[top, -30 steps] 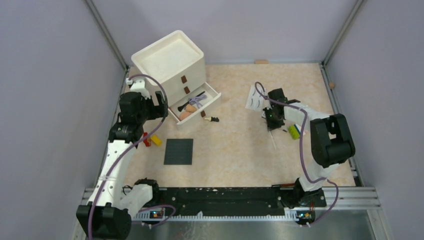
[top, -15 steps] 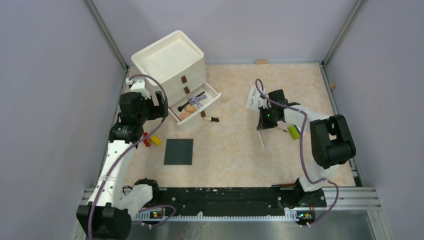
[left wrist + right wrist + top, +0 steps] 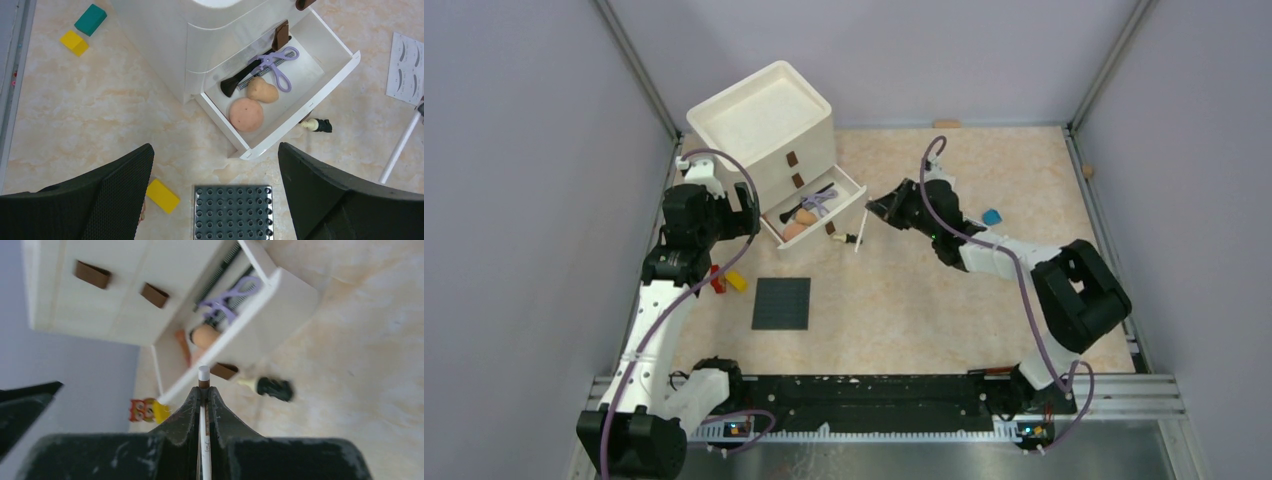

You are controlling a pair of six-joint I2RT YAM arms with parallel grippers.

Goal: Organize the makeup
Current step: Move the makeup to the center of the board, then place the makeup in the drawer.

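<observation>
My right gripper (image 3: 876, 210) (image 3: 203, 390) is shut on a thin white pencil (image 3: 861, 235) (image 3: 203, 374) (image 3: 400, 150), which pokes out past the fingertips just off the front of the open bottom drawer (image 3: 816, 210) (image 3: 330, 80). In that drawer lie a round peach puff (image 3: 246, 114), a peach sponge (image 3: 262, 91), a purple curler (image 3: 275, 62) and a black brush (image 3: 239, 81). A small black-capped bottle (image 3: 850, 238) (image 3: 318, 125) lies on the table by the drawer front. The white false-eyelash card (image 3: 405, 67) lies to the right. My left gripper (image 3: 215, 150) hangs open above the drawer's near corner, holding nothing.
The white drawer unit (image 3: 764, 125) stands at the back left. The dark studded plate (image 3: 781, 303) (image 3: 232, 212) lies in front of it, with yellow bricks (image 3: 162, 196) (image 3: 74, 42), a green brick (image 3: 90, 19) and a red one (image 3: 717, 283) nearby. A small blue thing (image 3: 991, 216) lies right of my right arm.
My right gripper closed on the white pencil at the right of the table, then swung left with it to the open drawer. The left arm has not moved.
</observation>
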